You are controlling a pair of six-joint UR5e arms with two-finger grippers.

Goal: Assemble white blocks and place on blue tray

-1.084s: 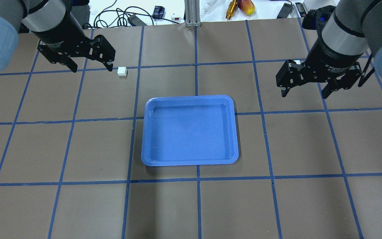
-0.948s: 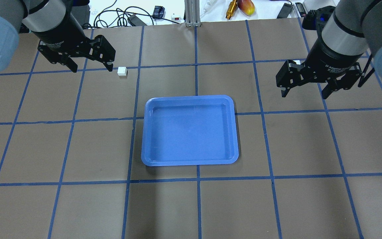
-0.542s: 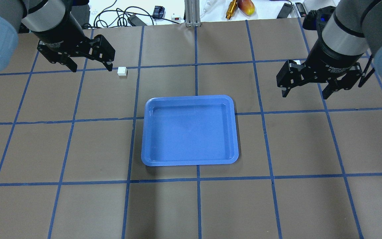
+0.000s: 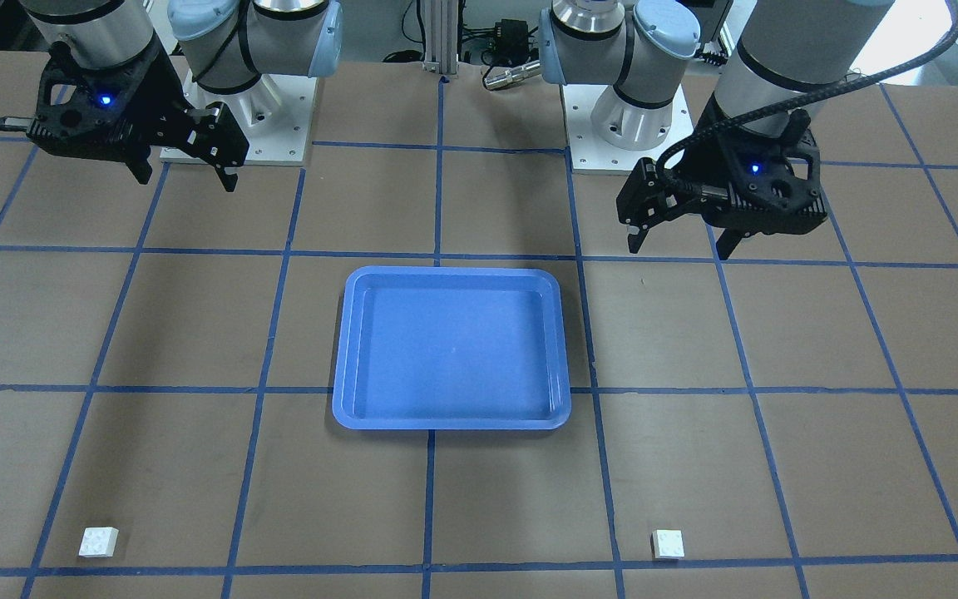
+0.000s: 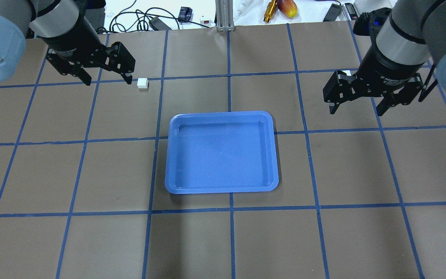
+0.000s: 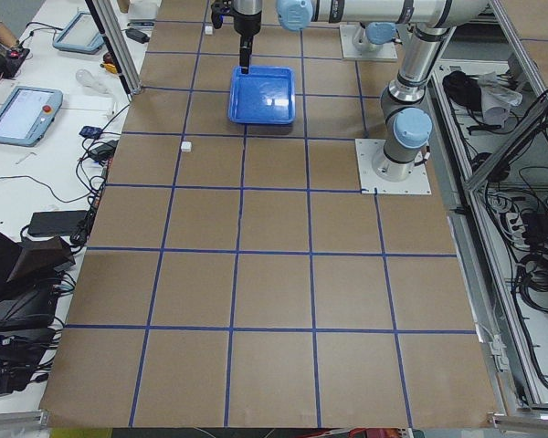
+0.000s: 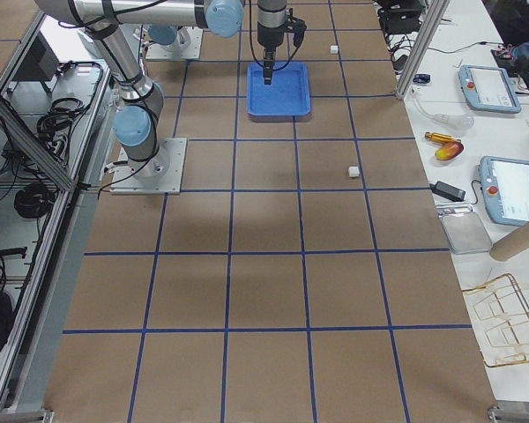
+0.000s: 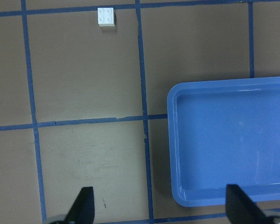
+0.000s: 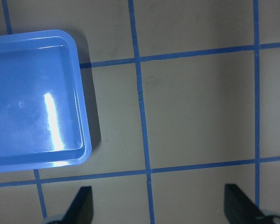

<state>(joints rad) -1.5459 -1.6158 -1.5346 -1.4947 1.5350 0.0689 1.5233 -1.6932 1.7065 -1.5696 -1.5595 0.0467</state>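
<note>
Squarely at the middle of the brown table (image 5: 52, 170), which carries a grid of blue tape (image 5: 229, 54), the blue tray (image 5: 221, 155) lies flat. Both blocks sit on the table outside the tray, well apart from each other and not joined. In the overhead view the left-side white block (image 5: 142, 83) stands at about half past ten from the tray, studs up, just beside a tape line. The right-side white block (image 4: 99, 542) is at about two o'clock from the tray in that view, where the right arm's gripper body hides nearly all of it. The front-facing view shows it whole, at the tray's eight o'clock. The left gripper (image 5: 108, 81) hangs at ten o'clock from the tray, its jaws spread wide and grasping nothing. From overhead one fingertip looks just beside the left-side white block, which is at the gripper's three o'clock. The left wrist view, however, puts that block far up at about eleven o'clock, well apart from the fingers (image 8: 81, 207) at the bottom edge, with the tray between three and four o'clock. The right gripper (image 5: 355, 112) hangs between two and three o'clock from the tray, likewise released and holding nothing. Its wrist view shows the tray at nine o'clock and taped table elsewhere.
</note>
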